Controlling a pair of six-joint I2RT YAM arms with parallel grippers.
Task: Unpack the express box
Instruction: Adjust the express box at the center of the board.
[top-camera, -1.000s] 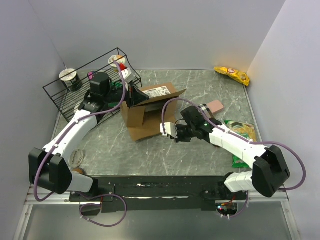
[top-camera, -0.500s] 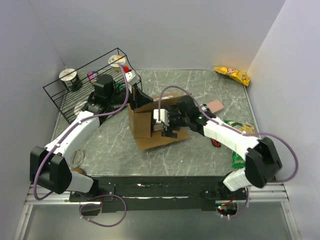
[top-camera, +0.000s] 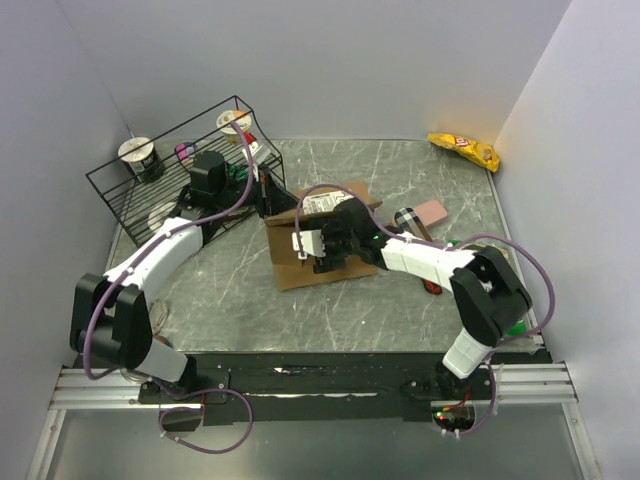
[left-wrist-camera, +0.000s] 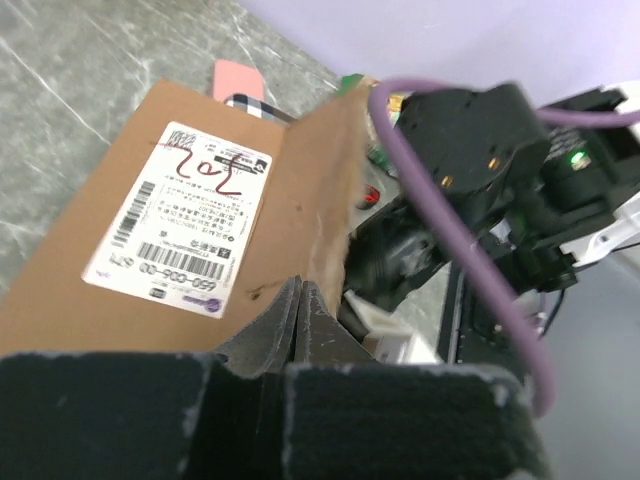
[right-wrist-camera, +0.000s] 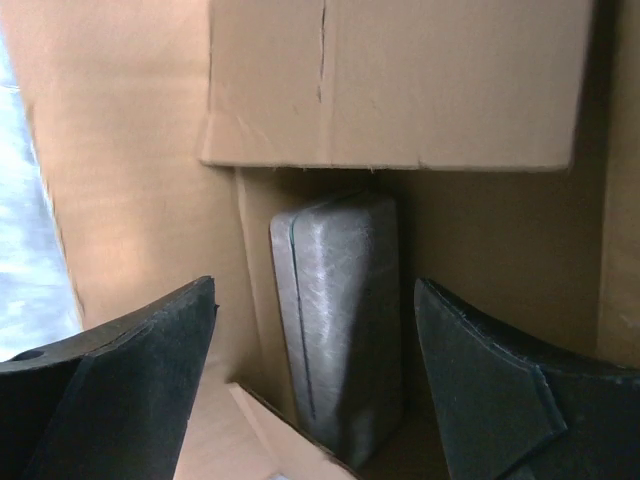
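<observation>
The grey marbled table (top-camera: 420, 170) holds a black wire rack (top-camera: 130, 195) at its far left. The brown box (top-camera: 292, 270) sits mid-table, just beside the rack. The left gripper (left-wrist-camera: 300, 300) is pressed together, pinching a box flap. The right gripper (right-wrist-camera: 315, 290) reaches inside the box, spread wide either side of a grey pouch (right-wrist-camera: 340, 330).
</observation>
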